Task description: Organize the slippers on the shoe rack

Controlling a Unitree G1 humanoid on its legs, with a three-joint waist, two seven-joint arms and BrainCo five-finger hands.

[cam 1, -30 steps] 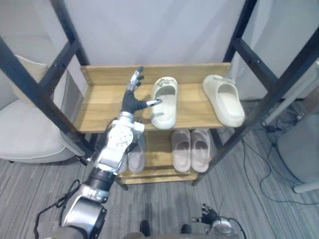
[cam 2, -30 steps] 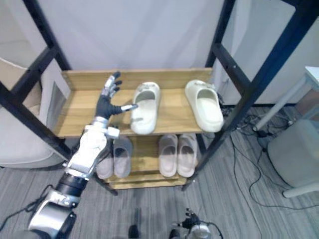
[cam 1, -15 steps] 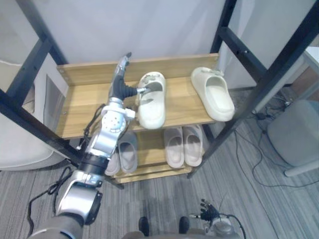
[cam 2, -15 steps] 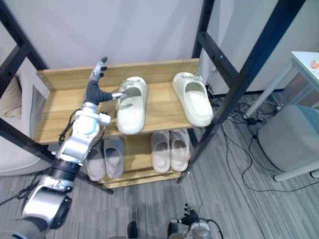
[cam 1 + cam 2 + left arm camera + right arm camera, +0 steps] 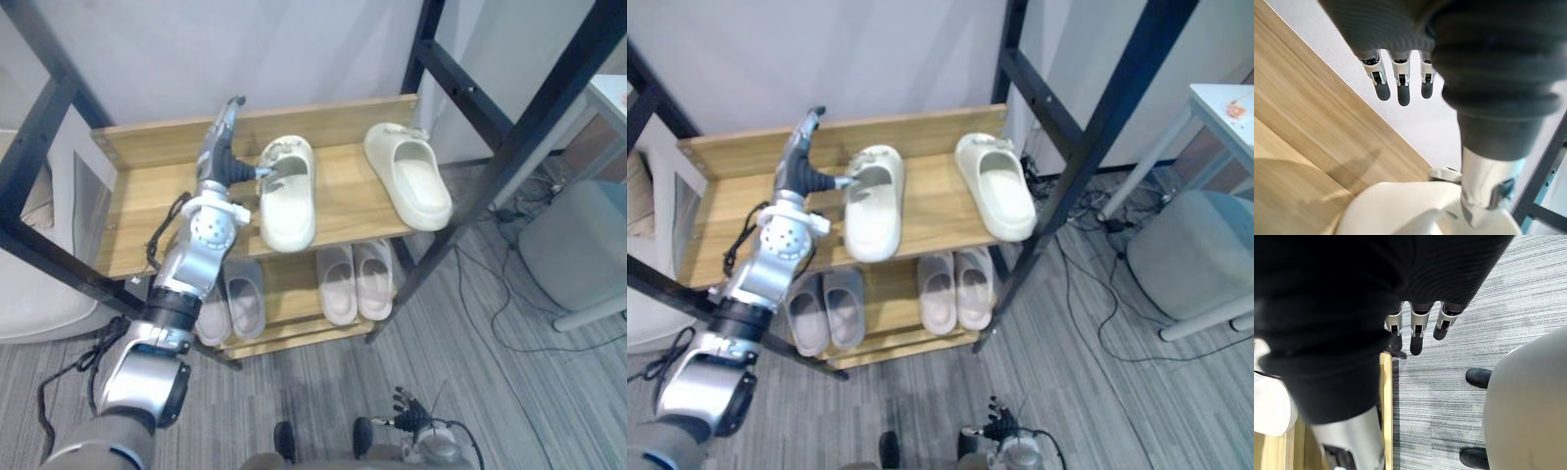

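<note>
Shoe rack [image 5: 549, 114], black-framed, with two wooden shelves. The upper shelf [image 5: 147, 211] carries two cream slippers, well apart and not parallel. The near cream slipper [image 5: 286, 196] lies lengthwise from back to front, with one end close to the shelf's front edge. The far cream slipper [image 5: 409, 176] is angled toward the right front corner. The lower shelf [image 5: 294, 292] holds a grey pair [image 5: 230, 308] and a beige pair [image 5: 355, 282], each set side by side (these look already in order).

The left robot hand [image 5: 217, 162] stands over the upper shelf just beside the near cream slipper. It is released, its fingers straight and pointing toward the back board, and it grasps nothing. Only its thumb [image 5: 257, 172] reaches across to touch the slipper's upper. The right robot hand [image 5: 409, 419] hangs low above the floor, fingers relaxed and empty.

Likely hazard: a sideways push from one thumb contact may pivot the slipper rather than slide it. That could swing its front end past the edge and drop it. Too long a push could knock the far slipper off its corner.
</note>
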